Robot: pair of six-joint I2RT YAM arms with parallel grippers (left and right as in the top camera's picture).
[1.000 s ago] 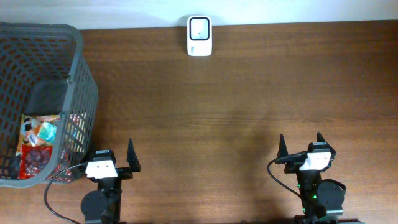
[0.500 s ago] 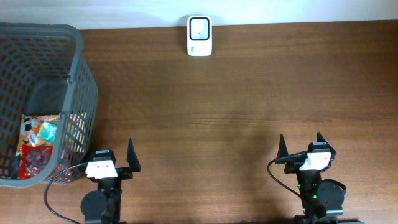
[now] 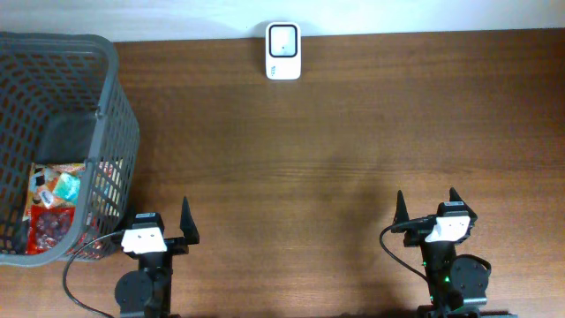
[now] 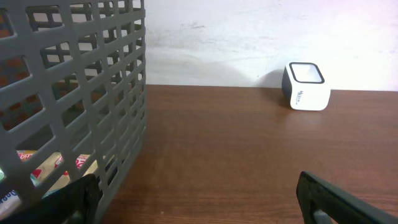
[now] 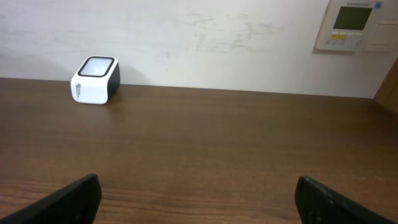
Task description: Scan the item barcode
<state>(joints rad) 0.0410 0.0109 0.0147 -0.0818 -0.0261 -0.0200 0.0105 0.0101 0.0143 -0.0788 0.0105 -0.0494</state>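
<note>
1. My left pincer (image 3: 157, 221) sits at the near edge of the table (image 3: 309, 150). Its jaws are spread wide and hold nothing. In my left wrist view only the dark fingertips (image 4: 339, 199) show, one in each bottom corner, with brown wood between them.
2. My right pincer (image 3: 426, 201) is at the same near edge, well apart to the right. It also stands wide and has nothing in it.
3. Close against the left side of my left pincer stands the grey mesh basket (image 3: 113, 79). Its wall fills the left of my wrist view. I cannot tell whether my finger touches it.
4. The packets (image 3: 51, 212) lie in the near end of the basket, on its floor. A red one is nearest, and a teal and orange one lies just behind it. Farther in is a dark thing I cannot identify. I cannot make out a barcode on any of them.
5. The white scanner (image 3: 282, 51) stands upright at the far edge of the table with its window facing up. It is roughly midway between my two arms and well apart from the basket and from both pincers.
6. Behind the scanner rises the pale wall (image 5: 205, 37). A wall panel (image 5: 354, 25) with a small screen is mounted on it at the upper right of my right wrist view.
</note>
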